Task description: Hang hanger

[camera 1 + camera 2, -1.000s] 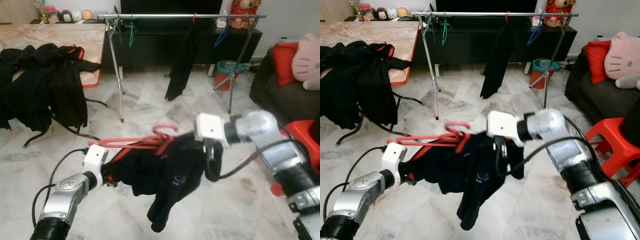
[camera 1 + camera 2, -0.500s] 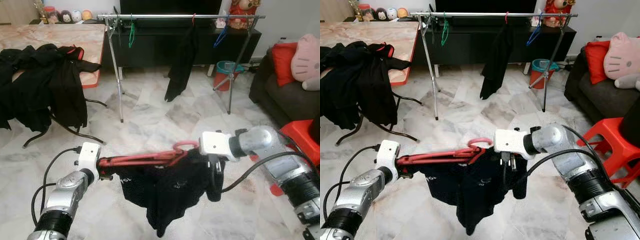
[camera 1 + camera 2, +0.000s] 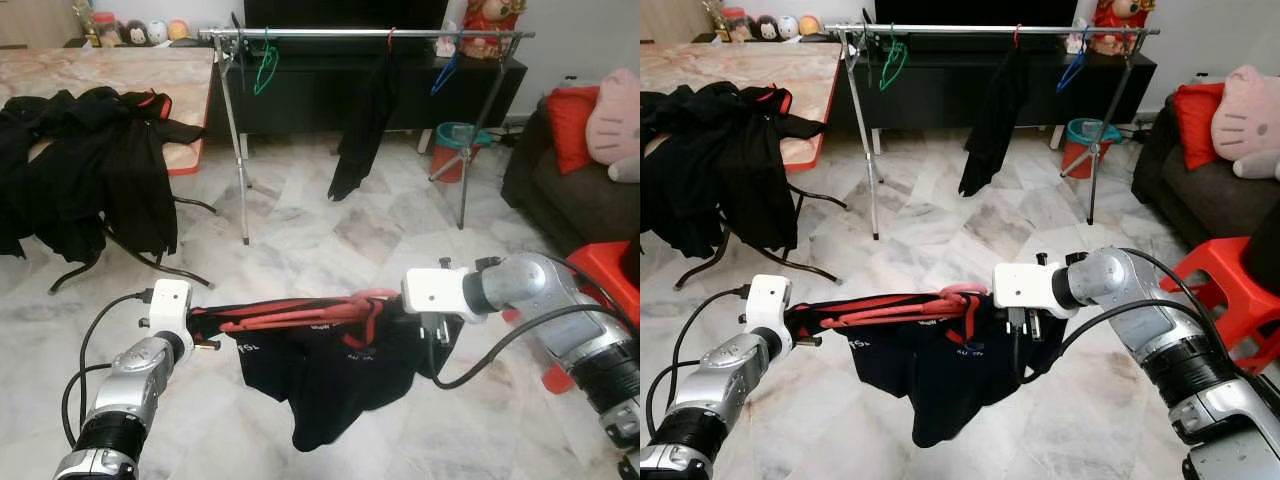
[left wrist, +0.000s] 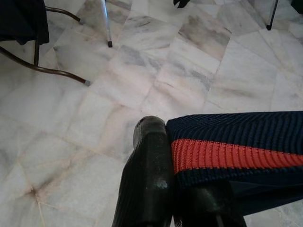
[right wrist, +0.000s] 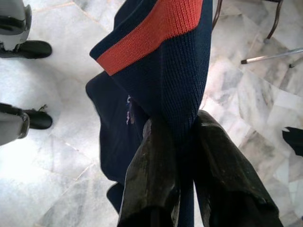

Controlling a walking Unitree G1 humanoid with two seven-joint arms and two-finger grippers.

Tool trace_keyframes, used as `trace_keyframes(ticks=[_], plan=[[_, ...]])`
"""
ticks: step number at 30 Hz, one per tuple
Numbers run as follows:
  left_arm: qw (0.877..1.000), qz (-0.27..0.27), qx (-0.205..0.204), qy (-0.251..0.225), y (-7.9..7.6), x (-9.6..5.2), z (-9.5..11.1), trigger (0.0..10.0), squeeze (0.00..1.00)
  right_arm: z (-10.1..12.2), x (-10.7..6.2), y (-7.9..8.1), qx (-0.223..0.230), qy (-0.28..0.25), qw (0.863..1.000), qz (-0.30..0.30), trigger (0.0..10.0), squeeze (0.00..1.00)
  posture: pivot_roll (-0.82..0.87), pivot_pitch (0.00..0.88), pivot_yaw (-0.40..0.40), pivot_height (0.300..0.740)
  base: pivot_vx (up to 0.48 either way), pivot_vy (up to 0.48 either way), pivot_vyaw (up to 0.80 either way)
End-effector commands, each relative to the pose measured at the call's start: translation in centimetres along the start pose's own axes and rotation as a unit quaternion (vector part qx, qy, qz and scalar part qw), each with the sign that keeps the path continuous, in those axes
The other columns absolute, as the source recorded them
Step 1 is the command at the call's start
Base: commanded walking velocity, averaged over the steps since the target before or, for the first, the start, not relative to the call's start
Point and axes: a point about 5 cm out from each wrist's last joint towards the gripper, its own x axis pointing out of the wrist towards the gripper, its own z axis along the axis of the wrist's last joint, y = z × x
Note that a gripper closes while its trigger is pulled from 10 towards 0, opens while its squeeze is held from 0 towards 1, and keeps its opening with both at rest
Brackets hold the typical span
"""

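The left gripper (image 3: 200, 335) pinches one end of the dark garment (image 3: 320, 385), which drapes over a red hanger (image 3: 300, 312) held level between the arms; the right gripper (image 5: 182, 156) clamps the red-banded fabric at the other end. The clothes rail (image 3: 365, 34) stands well ahead. Since both grasps appear to be on cloth, the hanger could slide out while carried.
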Motion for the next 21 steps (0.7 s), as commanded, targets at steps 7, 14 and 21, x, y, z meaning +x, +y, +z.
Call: trace_keyframes(ticks=[7,14,21], plan=[[0.991,0.127,-0.001,0.041,4.7,-1.6,-1.6,10.0,0.0,-4.7,-3.4,-0.5,0.04,0.139,0.989,-0.036,10.0,0.0,-0.16,0.0,-0.048,0.732,0.0,0.0,0.0],[0.992,0.124,0.01,0.037,4.6,-1.5,-1.2,10.0,0.0,-6.2,-2.7,0.5,0.05,0.194,0.979,-0.039,10.0,0.0,-0.15,0.0,-0.051,0.732,0.0,0.0,0.0],[0.995,0.097,0.027,0.026,3.9,-1.0,0.0,10.0,0.0,-7.1,-1.6,0.6,0.072,0.225,0.968,-0.086,10.0,0.0,-0.15,0.0,-0.049,0.732,0.0,0.0,0.0]])
